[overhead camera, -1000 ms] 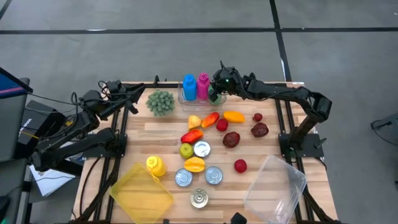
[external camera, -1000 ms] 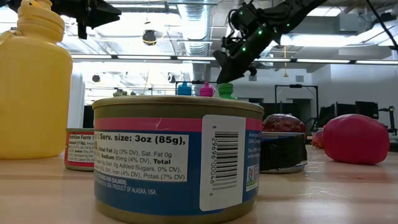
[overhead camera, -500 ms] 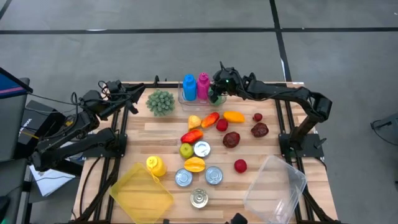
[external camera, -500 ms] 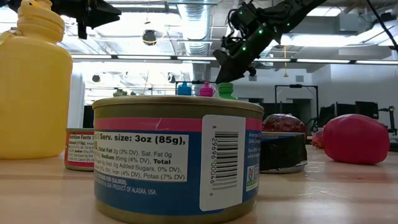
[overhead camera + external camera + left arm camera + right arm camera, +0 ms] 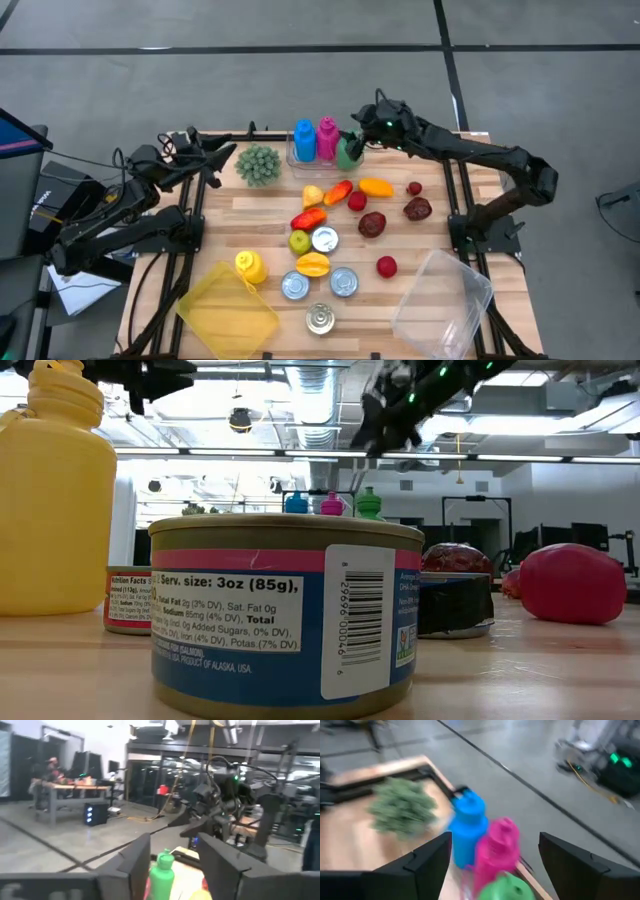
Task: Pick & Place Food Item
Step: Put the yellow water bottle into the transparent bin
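We saw the left gripper (image 5: 222, 152) at ten o'clock, jaws parted on nothing, small green plastic bottle (image 5: 346, 153) upright at twelve beside blue (image 5: 305, 140) and pink (image 5: 326, 137) bottles, right gripper (image 5: 366, 126) just above, jaws spread wide.

- Both arms were dark, jointed and slim, with black cables trailing beside the left arm (image 5: 120, 205).
- Green lights glowed on the right arm (image 5: 470, 155), near its wrist.
- Each wrist carried two flat dark fingers (image 5: 427, 865).

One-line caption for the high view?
Right hand open beside the green bottle; left hand hovers near the table's far-left corner.
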Robot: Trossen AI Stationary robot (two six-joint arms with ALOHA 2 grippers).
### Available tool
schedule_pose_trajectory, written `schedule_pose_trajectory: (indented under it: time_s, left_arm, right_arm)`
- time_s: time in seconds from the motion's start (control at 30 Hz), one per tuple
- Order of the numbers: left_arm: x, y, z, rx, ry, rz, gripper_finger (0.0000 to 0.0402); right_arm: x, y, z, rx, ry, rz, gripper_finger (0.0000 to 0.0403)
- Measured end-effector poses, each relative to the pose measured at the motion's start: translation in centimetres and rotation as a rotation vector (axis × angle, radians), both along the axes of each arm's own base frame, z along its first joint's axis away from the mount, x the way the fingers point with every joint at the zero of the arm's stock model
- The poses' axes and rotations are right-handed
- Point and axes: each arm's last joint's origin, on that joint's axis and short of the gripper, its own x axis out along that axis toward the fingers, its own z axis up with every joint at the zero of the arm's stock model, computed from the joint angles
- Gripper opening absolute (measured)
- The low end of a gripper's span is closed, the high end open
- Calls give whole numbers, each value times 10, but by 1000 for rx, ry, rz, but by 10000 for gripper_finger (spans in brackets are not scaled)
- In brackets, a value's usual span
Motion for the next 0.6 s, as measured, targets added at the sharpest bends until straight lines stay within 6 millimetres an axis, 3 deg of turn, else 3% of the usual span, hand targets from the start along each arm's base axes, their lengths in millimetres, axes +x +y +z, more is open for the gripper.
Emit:
schedule_pose_trajectory:
  time_s: [0.17, 0.3, 0.47, 0.6]
  left_arm:
    - [1, -9, 10, 16, 13, -161, 230]
    - [3, -19, 18, -59, 103, -254, 266]
    - [5, -37, 30, -181, 283, -431, 272]
    - [8, -55, 42, -296, 383, -617, 265]
  right_arm:
    - [-12, 39, 31, -41, -80, 179, 291]
    - [-19, 70, 44, -48, -111, 275, 291]
    - [-22, 96, 45, -34, -88, 354, 291]
    - [-20, 105, 41, 3, -64, 371, 291]
